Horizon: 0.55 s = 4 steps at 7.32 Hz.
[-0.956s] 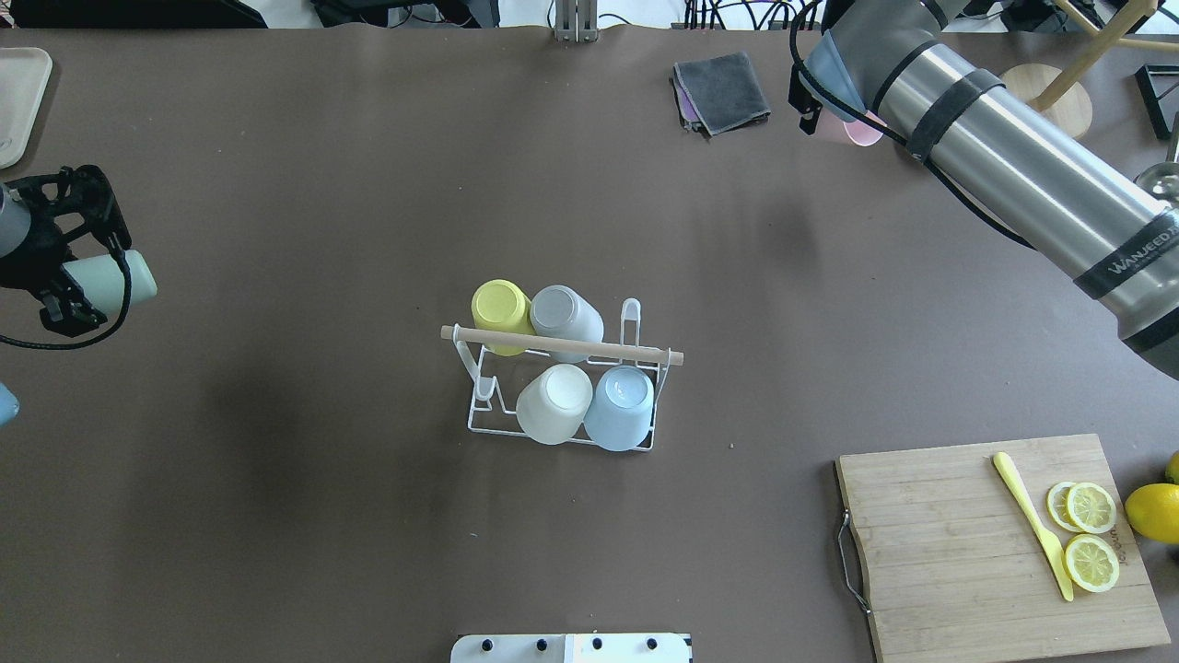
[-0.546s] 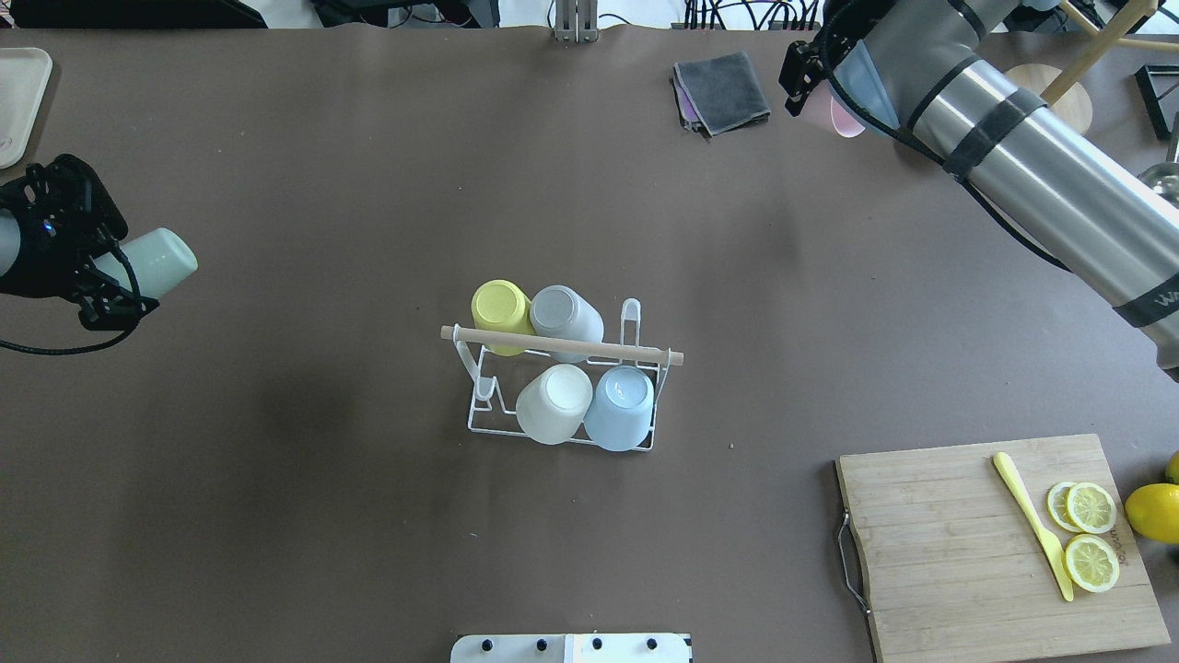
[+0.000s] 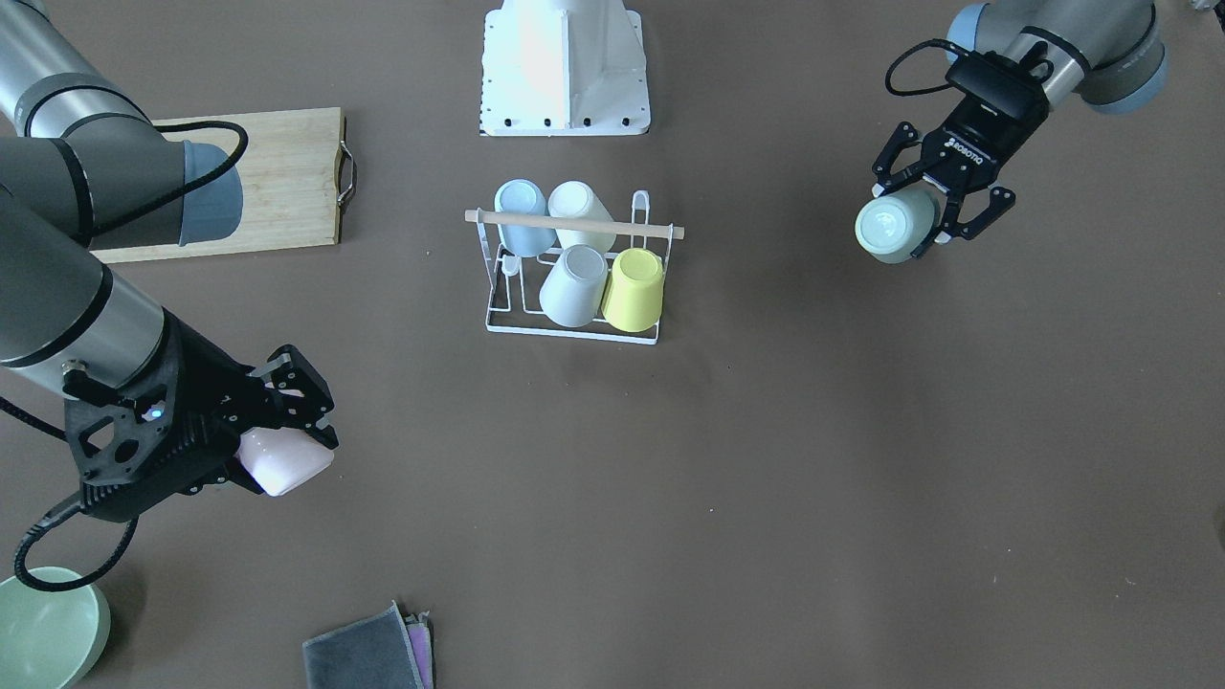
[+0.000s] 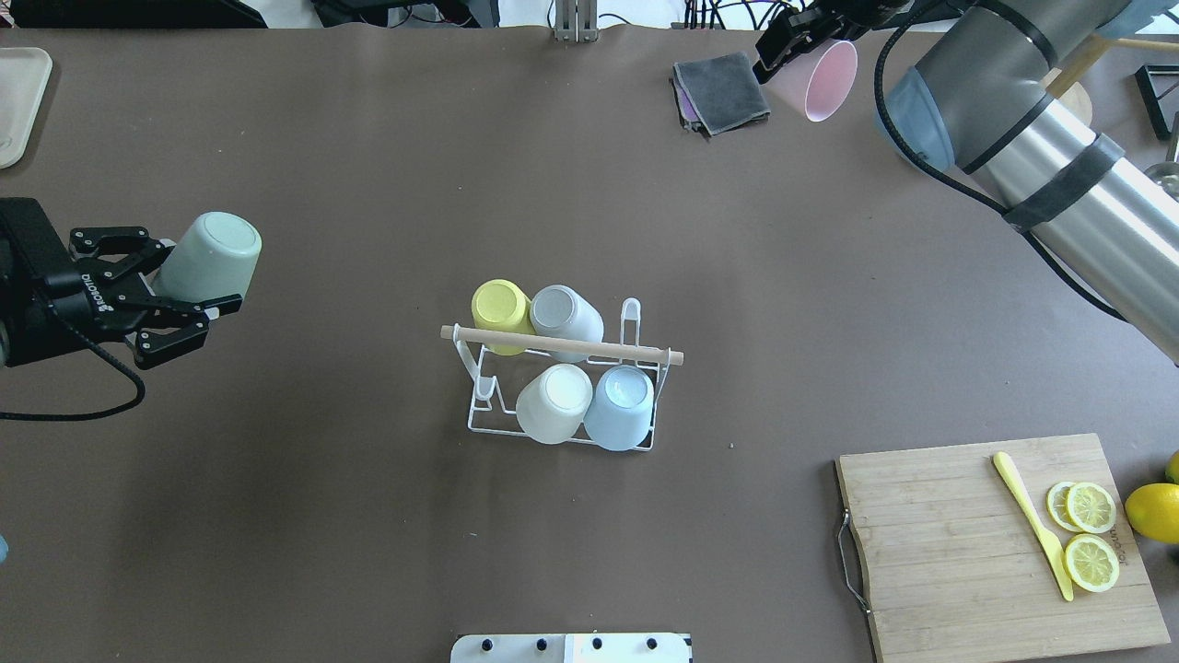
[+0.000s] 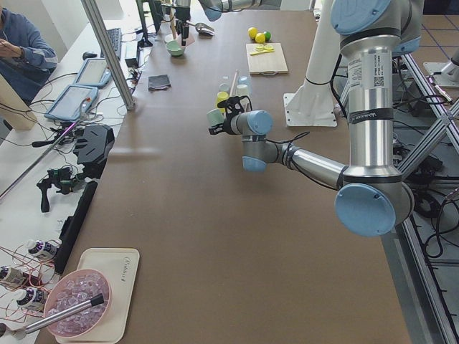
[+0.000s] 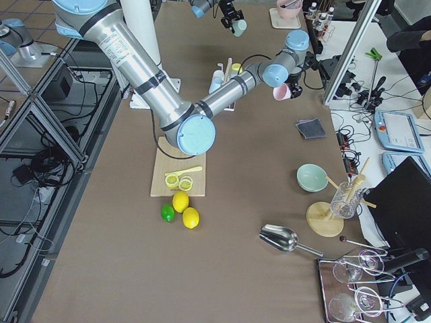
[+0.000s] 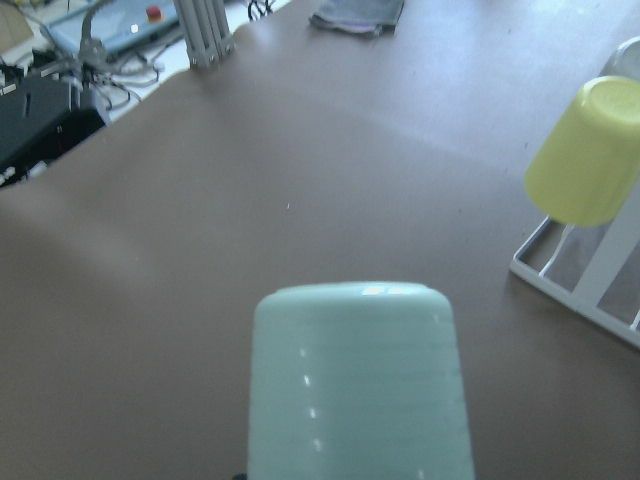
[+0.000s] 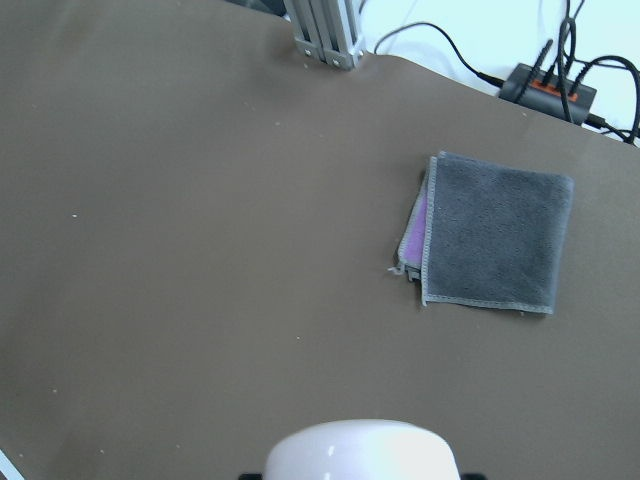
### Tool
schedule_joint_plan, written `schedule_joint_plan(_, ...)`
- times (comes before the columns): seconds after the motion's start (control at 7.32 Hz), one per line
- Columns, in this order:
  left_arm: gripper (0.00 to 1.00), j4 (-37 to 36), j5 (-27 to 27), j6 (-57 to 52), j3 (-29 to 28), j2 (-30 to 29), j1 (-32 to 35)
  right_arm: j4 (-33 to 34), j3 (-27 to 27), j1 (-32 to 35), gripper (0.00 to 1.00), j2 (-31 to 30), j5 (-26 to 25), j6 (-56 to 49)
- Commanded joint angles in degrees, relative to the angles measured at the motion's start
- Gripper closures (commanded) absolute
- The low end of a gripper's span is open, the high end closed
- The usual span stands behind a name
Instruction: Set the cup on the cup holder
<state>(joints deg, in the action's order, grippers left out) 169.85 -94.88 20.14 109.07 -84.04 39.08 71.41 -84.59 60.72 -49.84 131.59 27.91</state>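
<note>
The cup holder [image 4: 562,345], a white wire rack with a wooden rod on top, stands mid-table and also shows in the front view [image 3: 574,223]. Several upside-down cups sit on it: yellow [image 4: 499,308], grey, white and blue. My left gripper [image 4: 189,276] is shut on a mint green cup [image 4: 210,253], held in the air well to the left of the rack, base pointing toward it [image 7: 360,380]. My right gripper [image 4: 790,48] is shut on a pink cup [image 4: 822,69] near the table's far edge, tilted on its side [image 3: 284,461].
A folded grey cloth [image 4: 723,90] lies just left of the pink cup. A wooden cutting board [image 4: 958,543] with lemon slices and a yellow knife sits front right. A green bowl [image 3: 48,622] and a white tray [image 4: 17,92] are at the table's corners.
My left gripper has moved right toward the rack and turned, carrying the mint cup. My right gripper has swung left along the far edge with the pink cup, now tilted on its side.
</note>
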Motion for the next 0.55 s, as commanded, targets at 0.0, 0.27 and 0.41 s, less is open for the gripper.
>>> schedule_joint_plan(0.0, 0.48, 12.3, 20.9, 0.7, -0.1, -2.0, -14.7, -16.2, -4.3, -3.7, 1.00, -5.9, -4.9, 8.1)
schedule_joint_plan(0.27, 0.47, 19.9, 31.9, 0.2, -5.2, -5.8, -22.6, -30.7, -4.3, -5.7, 1.00, -8.9, -8.7, 13.2)
schedule_joint_plan(0.41, 0.48, 20.1, 35.3, 0.2, -6.1, -7.3, -24.5, -35.9, -3.8, -6.2, 1.00, -9.6, -10.1, 13.3)
